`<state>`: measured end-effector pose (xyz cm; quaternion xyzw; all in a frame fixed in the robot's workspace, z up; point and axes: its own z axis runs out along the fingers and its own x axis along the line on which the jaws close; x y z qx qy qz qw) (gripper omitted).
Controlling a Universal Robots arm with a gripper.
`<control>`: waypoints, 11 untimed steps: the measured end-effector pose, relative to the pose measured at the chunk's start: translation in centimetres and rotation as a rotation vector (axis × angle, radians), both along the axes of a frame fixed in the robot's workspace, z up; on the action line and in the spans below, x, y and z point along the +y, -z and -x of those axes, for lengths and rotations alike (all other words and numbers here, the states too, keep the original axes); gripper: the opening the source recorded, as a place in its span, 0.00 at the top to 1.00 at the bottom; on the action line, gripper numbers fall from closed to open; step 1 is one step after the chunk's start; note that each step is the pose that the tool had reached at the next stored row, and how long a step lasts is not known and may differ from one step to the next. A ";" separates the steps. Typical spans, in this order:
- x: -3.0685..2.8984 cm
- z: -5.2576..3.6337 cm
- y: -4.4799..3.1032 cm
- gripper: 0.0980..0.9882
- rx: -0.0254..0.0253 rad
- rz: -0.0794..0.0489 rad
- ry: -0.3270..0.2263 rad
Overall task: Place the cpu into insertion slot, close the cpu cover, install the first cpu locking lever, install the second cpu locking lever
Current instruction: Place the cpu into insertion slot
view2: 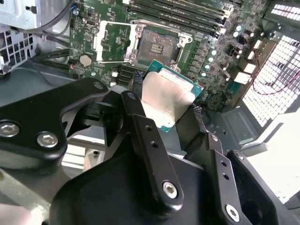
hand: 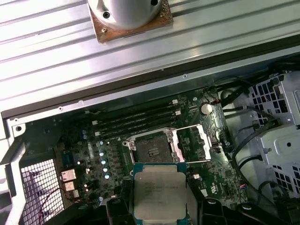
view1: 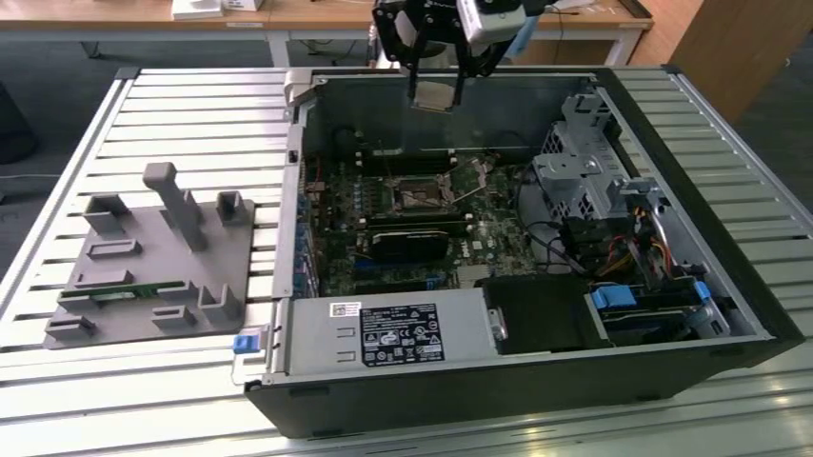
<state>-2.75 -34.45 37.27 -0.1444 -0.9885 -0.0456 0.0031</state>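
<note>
Gripper point(view2: 166, 96): black fingers point(view2: 140, 117) clenched on two opposite edges of the chip point(view2: 168, 101).
Chip position: held in the air over the far side of the open computer case point(view1: 508, 400), clear of the circuit board point(view1: 333, 238); not seated.
Socket point(hand: 153, 151): bare, dark centre exposed, nothing in it.
Cover point(hand: 206, 140): swung open, off the socket, to one side of it.
Memory slots point(hand: 136, 119): long black rows near the socket, on a different side from the cover.
Case: side panel off, resting on a slatted metal table point(view1: 190, 114).
Fixture point(view1: 152, 257): grey moulded stand on the table, beside the case at the exterior view's left.
</note>
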 end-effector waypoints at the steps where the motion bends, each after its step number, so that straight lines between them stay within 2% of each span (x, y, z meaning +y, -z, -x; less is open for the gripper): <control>1: 0.00 0.00 0.00 0.51 0.0000 0.000 0.005; 11: 0.00 0.01 0.01 0.51 0.0000 0.000 0.053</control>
